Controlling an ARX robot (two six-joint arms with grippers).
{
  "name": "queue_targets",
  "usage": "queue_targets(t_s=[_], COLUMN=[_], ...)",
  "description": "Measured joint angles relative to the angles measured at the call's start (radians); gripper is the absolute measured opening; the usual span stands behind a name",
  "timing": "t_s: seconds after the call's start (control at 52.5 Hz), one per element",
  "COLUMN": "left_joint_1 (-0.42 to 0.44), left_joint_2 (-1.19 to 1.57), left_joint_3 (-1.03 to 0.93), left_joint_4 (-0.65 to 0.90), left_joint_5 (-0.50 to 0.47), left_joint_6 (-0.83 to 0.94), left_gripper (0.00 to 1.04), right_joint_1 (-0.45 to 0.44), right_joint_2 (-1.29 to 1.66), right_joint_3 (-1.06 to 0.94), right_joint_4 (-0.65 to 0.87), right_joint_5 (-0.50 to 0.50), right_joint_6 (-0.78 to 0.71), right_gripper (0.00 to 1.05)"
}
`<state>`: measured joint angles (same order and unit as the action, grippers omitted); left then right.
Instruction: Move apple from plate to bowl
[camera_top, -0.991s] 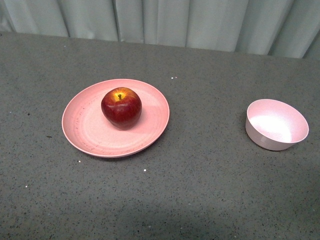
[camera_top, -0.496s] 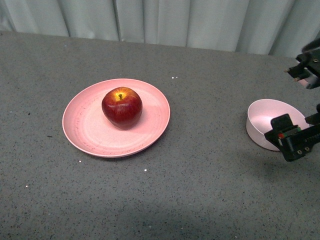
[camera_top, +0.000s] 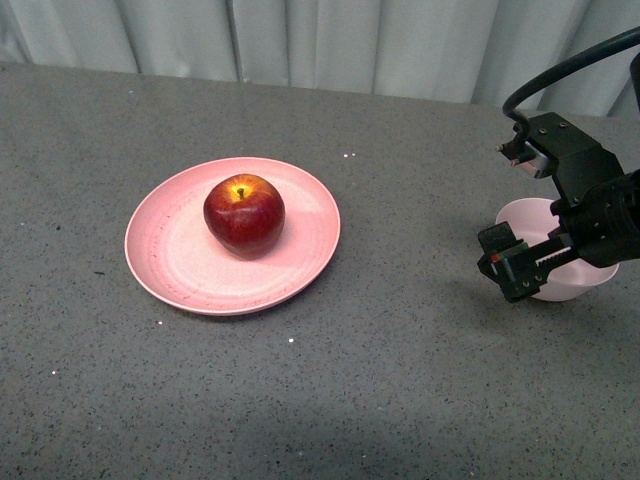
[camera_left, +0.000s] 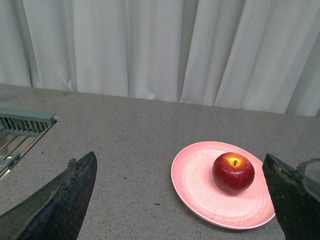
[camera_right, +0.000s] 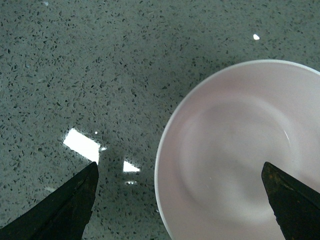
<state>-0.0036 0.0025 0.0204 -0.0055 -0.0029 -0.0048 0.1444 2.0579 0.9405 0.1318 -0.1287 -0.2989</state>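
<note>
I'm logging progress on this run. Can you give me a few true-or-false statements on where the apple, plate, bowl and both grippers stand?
1. The apple sits on the plate. True.
2. The bowl already holds something. False: it is empty.
3. The right gripper is above the bowl's rim with its jaws open. True.
4. The left gripper has closed on the apple. False: its jaws are open and apart from the apple, which nothing touches.

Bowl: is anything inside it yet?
Nothing shows inside the bowl: its bare pink floor is visible in the right wrist view. One edge runs out of frame, and the right tool hides a small part.
</note>
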Motion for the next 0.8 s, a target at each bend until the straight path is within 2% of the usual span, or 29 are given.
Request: queue_targets(t_s=[0.076,0.457,0.534,0.686,0.8], left_joint_1=[0.000,0.000,0.000,0.000,0.000], left_joint_2=[0.000,0.000,0.000,0.000,0.000], left_joint_3=[0.000,0.000,0.000,0.000,0.000], left_joint_4=[0.000,0.000,0.000,0.000,0.000], left_joint_5=[0.000,0.000,0.000,0.000,0.000], left_joint_6=[0.000,0.000,0.000,0.000,0.000], left_gripper=[0.98,0.98,0.98,0.98,0.98], right_joint_1=[0.006,0.011,0.010,0.011,0.014], right_joint_2=[0.014,0.062,0.063,0.063,0.048], right_joint_3=[0.015,0.056,0.062,0.066,0.074], right_joint_4=[-0.006,-0.050,-0.058,-0.068,-0.072], right_joint_5=[0.007,0.026,0.022,0.026,0.021], right_joint_6=[0.006,0.010,0.013,0.011,0.008], right_gripper=[0.92,0.43,0.27,0.02,0.01])
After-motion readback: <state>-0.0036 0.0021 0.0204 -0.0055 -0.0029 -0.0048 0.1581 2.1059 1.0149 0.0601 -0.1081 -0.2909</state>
